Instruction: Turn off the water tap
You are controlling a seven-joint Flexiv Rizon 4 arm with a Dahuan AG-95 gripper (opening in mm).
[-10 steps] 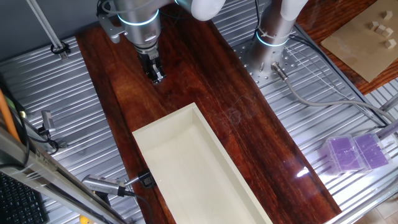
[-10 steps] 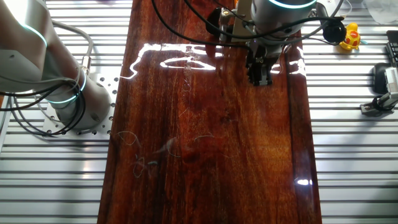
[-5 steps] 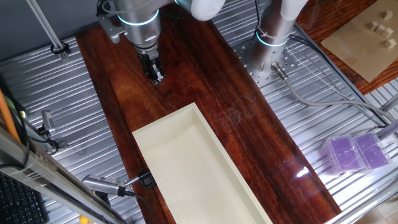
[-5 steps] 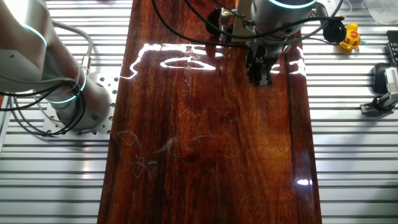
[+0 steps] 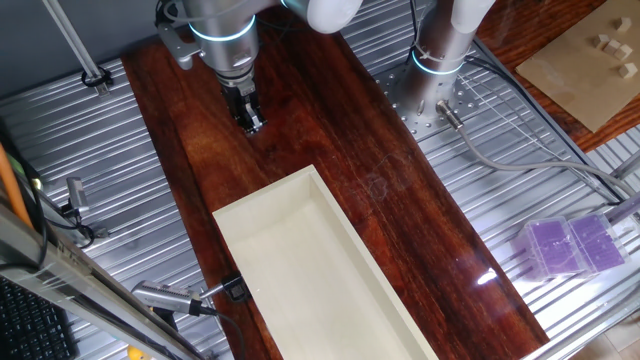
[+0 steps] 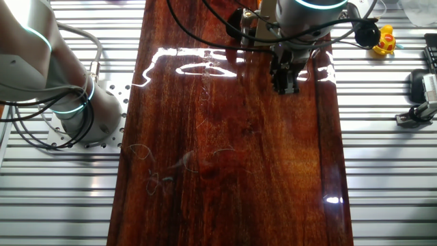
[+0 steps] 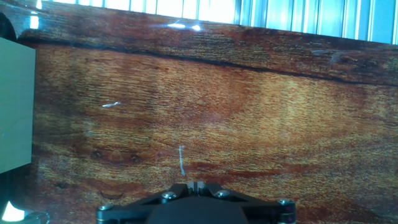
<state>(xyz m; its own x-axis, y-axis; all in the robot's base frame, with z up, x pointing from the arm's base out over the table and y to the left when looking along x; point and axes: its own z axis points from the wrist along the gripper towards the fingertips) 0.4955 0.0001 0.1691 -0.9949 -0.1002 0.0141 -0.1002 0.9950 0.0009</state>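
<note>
A chrome tap-like piece (image 5: 168,298) with a black clamp part (image 5: 235,289) lies at the table's left edge, beside the left long side of a long cream tray (image 5: 262,214). My gripper (image 5: 252,124) hangs at the far end of the dark wooden board (image 5: 400,220), well away from the chrome piece and just beyond the tray's far end. Its fingers are shut together and hold nothing. It also shows in the other fixed view (image 6: 285,87) and in the hand view (image 7: 193,184), well above bare wood. The tap's black clamp part shows at the hand view's upper left edge.
A second arm's base (image 5: 440,60) stands right of the board, also in the other fixed view (image 6: 75,109). A purple box (image 5: 570,245) lies at the right. The tray's edge (image 7: 15,106) shows at the hand view's left. A yellow toy (image 6: 386,41) sits at the near left.
</note>
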